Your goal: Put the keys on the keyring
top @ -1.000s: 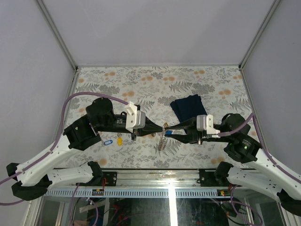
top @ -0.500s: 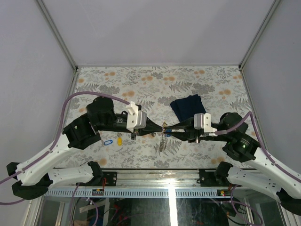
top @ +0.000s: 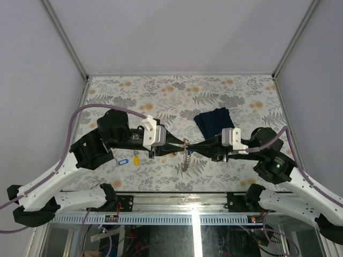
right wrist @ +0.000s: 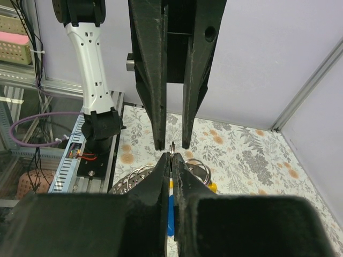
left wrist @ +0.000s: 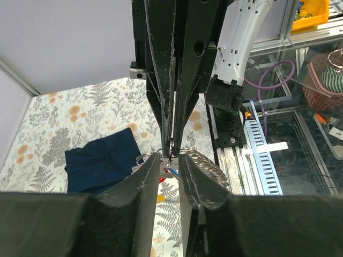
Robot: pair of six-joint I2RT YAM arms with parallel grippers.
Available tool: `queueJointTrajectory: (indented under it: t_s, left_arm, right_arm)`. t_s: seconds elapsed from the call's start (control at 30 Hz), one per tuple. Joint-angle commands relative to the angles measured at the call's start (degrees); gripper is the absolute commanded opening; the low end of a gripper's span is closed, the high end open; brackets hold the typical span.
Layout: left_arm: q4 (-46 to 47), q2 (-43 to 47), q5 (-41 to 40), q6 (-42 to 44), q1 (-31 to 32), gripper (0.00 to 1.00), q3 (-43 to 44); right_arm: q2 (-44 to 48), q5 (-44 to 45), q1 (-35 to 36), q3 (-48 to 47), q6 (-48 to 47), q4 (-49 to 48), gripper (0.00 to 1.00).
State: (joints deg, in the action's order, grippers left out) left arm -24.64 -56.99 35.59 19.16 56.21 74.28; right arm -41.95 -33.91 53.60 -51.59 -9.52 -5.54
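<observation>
The keyring (top: 186, 157) hangs in the air between both arms, its silvery toothed rim (left wrist: 208, 161) drooping toward the table. My right gripper (top: 193, 146) is shut on a thin metal edge of it (right wrist: 172, 149), with coils (right wrist: 132, 177) showing on either side of the fingers. My left gripper (top: 181, 145) faces it tip to tip, jaws standing apart around the ring's edge without pinching it (left wrist: 170, 159). Two keys lie on the table by the left arm, one blue-tagged (top: 122, 160) and one yellow-tagged (top: 136, 159).
A folded dark navy cloth (top: 213, 121) lies on the floral table just behind the right gripper, also visible in the left wrist view (left wrist: 99, 161). Grey walls enclose the table on three sides. The metal rail (top: 177, 201) runs along the near edge.
My left gripper went from shut to open, letting go of the keyring. My right gripper closed onto the ring and now carries it. Both arms stayed almost in place.
</observation>
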Motion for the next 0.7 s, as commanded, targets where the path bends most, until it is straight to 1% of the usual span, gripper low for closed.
queueJointTrajectory:
  t_s: [0.0,0.17,0.27,0.47,0.67]
  left_arm:
    - [5.5,3.5,0.9,-2.3,0.1,0.24,-0.2]
    - [12.2,7.3,0.8,-6.5,0.1,0.26,-4.4]
    - [15.2,8.9,1.0,-8.7,0.0,0.26,-6.2]
    - [21.3,10.2,3.1,-11.7,0.0,0.27,-8.9]
    - [22.8,8.9,5.2,-11.7,0.1,0.3,-8.6]
  right_arm:
    - [2.1,-0.1,0.3,-0.5,-1.3,-8.3,0.0]
    - [4.0,-5.1,0.3,4.1,-1.7,-20.0,0.0]
    - [4.3,-8.0,0.3,5.5,-2.6,-24.3,0.0]
    - [4.1,-12.1,0.3,4.4,-11.0,-22.8,0.0]
    - [3.8,-15.3,0.3,3.1,-21.9,-18.8,0.0]
